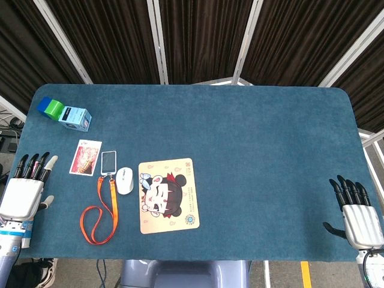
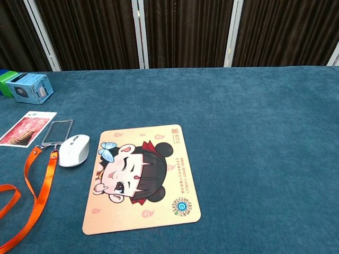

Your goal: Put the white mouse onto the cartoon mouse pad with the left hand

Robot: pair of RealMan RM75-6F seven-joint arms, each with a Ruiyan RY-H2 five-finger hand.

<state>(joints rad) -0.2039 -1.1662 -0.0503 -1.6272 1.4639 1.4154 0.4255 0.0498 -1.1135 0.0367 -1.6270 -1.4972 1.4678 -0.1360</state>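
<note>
The white mouse (image 1: 125, 180) (image 2: 73, 150) lies on the blue table just left of the cartoon mouse pad (image 1: 167, 194) (image 2: 142, 179), which shows a girl's face. Between the two is a narrow gap. My left hand (image 1: 25, 191) hovers at the table's left edge, well left of the mouse, its fingers apart and holding nothing. My right hand (image 1: 357, 213) hovers at the right edge, far from both, also spread and holding nothing. Neither hand shows in the chest view.
A clear badge holder (image 1: 108, 162) (image 2: 57, 132) with an orange lanyard (image 1: 102, 210) (image 2: 37, 180) lies beside the mouse. A picture card (image 1: 85, 157) (image 2: 27, 129) is further left. A blue box (image 1: 77, 117) (image 2: 29, 88) and a green-blue block (image 1: 52, 107) stand at the back left.
</note>
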